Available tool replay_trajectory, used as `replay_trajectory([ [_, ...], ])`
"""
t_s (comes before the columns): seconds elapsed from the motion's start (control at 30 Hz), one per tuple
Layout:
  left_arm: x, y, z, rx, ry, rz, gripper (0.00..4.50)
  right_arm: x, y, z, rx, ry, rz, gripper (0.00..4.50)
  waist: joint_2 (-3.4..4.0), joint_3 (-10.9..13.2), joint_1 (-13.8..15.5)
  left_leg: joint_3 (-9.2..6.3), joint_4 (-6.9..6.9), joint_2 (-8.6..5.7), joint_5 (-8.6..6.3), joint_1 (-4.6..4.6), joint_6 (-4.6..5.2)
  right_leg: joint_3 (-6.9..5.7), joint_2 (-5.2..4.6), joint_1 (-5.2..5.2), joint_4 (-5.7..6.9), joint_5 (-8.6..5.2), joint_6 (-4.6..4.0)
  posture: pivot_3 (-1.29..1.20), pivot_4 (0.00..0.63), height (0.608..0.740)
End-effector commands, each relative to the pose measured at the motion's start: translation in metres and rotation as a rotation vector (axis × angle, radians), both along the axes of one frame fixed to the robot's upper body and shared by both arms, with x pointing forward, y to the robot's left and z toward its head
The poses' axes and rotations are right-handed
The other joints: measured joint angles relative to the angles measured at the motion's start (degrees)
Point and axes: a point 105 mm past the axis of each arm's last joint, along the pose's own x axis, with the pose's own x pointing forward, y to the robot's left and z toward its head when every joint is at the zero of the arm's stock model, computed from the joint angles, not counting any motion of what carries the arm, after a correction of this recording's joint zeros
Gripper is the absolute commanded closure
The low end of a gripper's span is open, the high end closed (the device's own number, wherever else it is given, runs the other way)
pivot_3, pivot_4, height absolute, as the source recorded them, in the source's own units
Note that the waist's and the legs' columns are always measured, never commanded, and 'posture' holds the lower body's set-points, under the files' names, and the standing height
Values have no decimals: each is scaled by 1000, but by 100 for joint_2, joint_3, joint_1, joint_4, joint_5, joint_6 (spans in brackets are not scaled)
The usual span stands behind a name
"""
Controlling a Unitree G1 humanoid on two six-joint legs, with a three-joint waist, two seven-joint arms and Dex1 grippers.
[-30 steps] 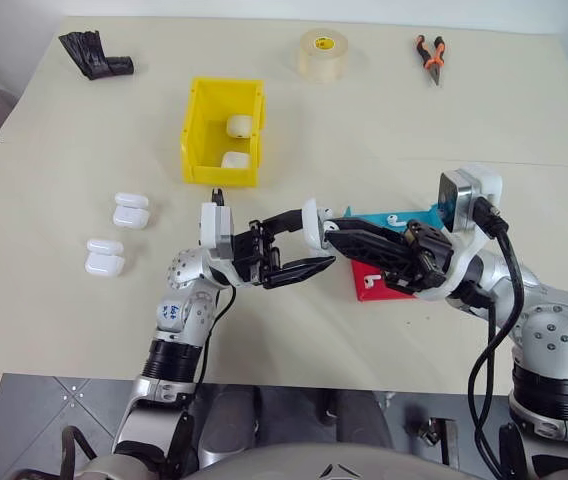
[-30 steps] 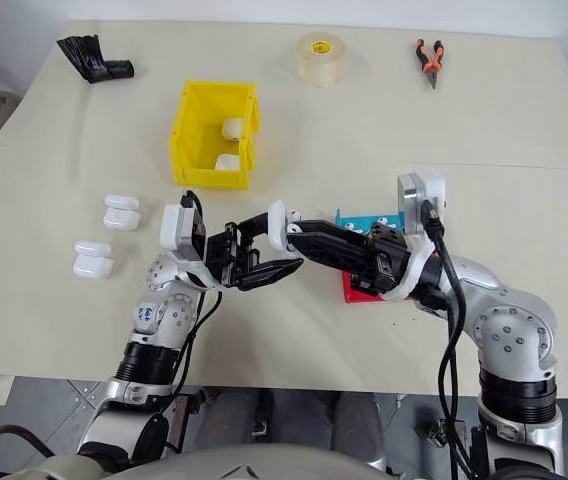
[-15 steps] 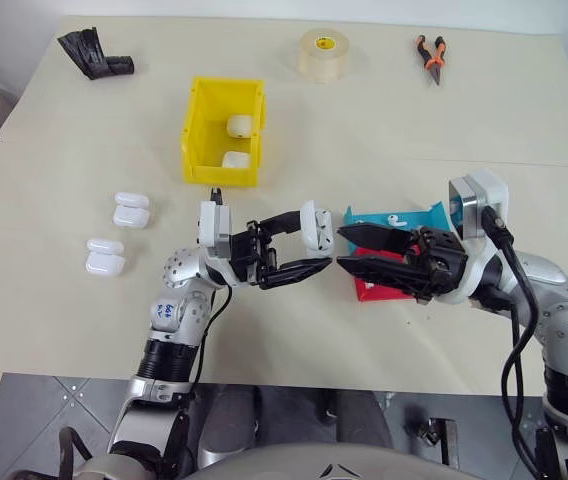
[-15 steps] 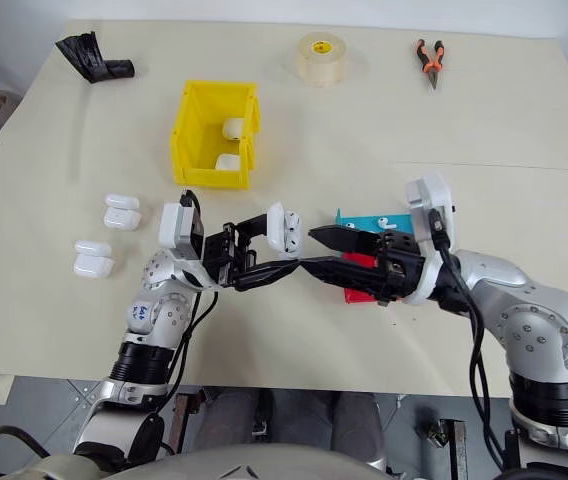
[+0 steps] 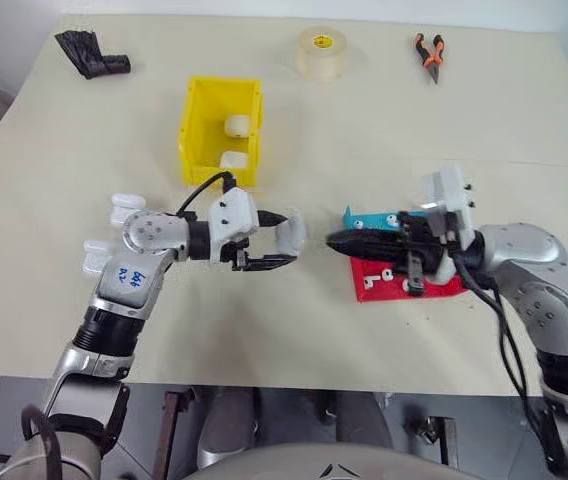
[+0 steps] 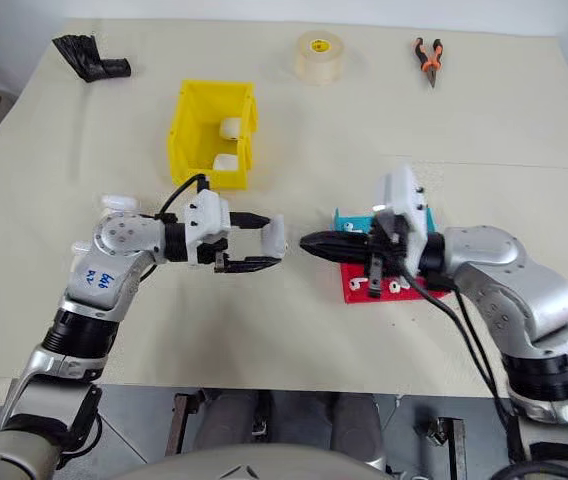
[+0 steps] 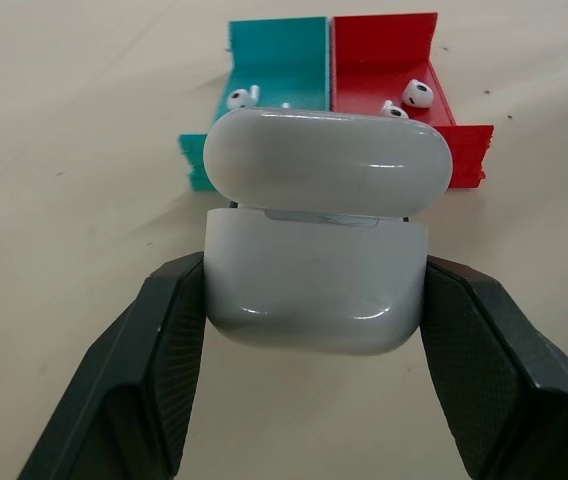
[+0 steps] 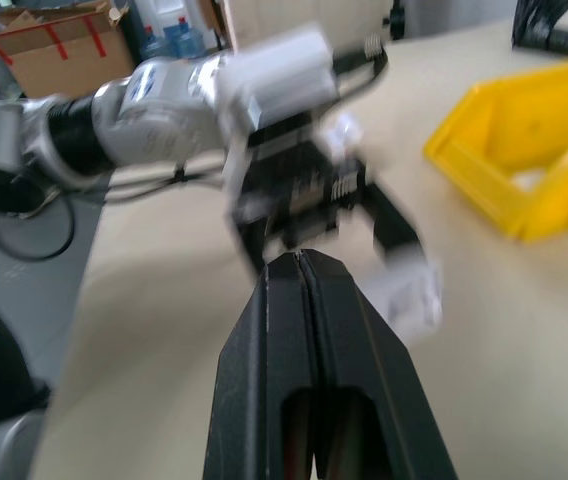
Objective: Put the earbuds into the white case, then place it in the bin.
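Note:
My left gripper is shut on the white case, holding it by its sides above the table. The lid sits down on the body with a thin dark gap along the seam. My right gripper is shut with nothing in it, its tip pointing at the case from a short way to the right. Earbuds lie in the trays beyond: two in the blue tray, two in the red tray. The yellow bin stands further back on the left with two white cases inside.
The blue tray and red tray lie side by side under my right arm. Spare white cases sit by my left arm. A tape roll, pliers and a black object line the far edge.
My right gripper's fingers, open beside the case half a second ago, have shut. My left arm has swung outward and its wrist has rolled, the case still gripped.

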Motion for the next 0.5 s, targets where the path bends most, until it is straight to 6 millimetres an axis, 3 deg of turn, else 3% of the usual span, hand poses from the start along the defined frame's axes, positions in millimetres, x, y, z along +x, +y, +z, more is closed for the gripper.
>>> replay_trajectory([
  [0.03, -5, -12, 11, -11, -51, -30, 1693, 0, 17, 4, -4, -26, 25, 4468, 0, 0, -1, 0, 0, 0, 0, 0, -1, 0, 0, 0, 1, 0, 0, 0, 150, 740],
  [0.2, -9, -20, 15, -51, -62, -30, 1693, 5, 16, -12, -57, 4, 14, 4468, -2, 1, 23, 0, 5, -1, 0, -5, 0, -2, -1, 0, 0, 0, 0, 0, 150, 740],
  [0.5, -16, -13, 25, -122, -82, -30, 1693, 16, -29, -33, -83, 65, -99, 4468, -2, 1, 3, 1, 4, 0, 0, -4, 0, -1, 0, -1, 1, 0, 0, 0, 150, 740],
])
